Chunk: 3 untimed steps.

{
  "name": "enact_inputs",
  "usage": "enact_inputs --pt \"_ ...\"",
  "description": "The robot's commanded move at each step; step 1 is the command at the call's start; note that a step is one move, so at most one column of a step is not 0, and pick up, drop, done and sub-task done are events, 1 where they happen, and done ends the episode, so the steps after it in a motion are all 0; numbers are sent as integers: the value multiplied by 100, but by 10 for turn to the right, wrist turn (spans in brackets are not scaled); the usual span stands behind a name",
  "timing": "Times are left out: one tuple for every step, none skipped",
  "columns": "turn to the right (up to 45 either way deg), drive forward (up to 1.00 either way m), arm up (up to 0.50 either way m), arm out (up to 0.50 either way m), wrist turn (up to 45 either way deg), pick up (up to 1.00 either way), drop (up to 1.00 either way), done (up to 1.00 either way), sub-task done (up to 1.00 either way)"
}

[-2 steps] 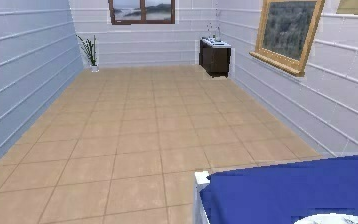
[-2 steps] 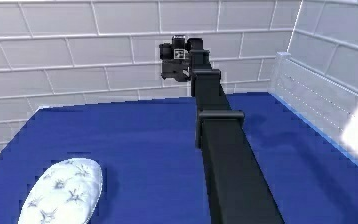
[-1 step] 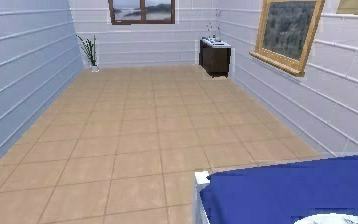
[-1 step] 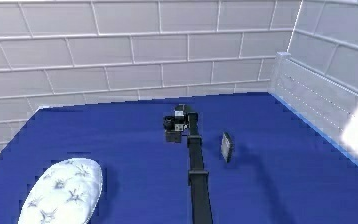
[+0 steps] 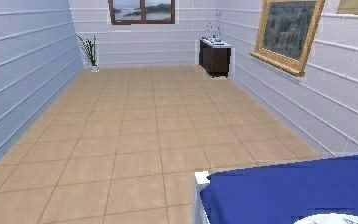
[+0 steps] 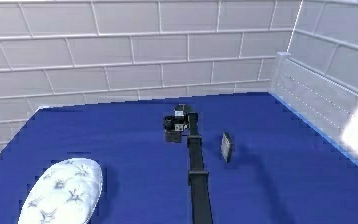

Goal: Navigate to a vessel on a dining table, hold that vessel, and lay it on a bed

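Arm side view: arm (image 6: pixel 196 175) stretched across bed (image 6: pixel 97 135), end effector (image 6: pixel 171 126) near middle.

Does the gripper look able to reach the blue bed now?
Probably yes: the gripper reaches out across the blue bed; the pillow and a small dark slab lie off to its sides.

No readable text, label or number — not even on the framed picture (image 5: pixel 287 35) (paint only)
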Motion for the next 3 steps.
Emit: enact_inputs --pt "0 0 0 0 0 0 100 0 0" --pt "0 0 10 0 0 0 0 0 0" --pt "0 0 0 -8 0 0 0 0 0"
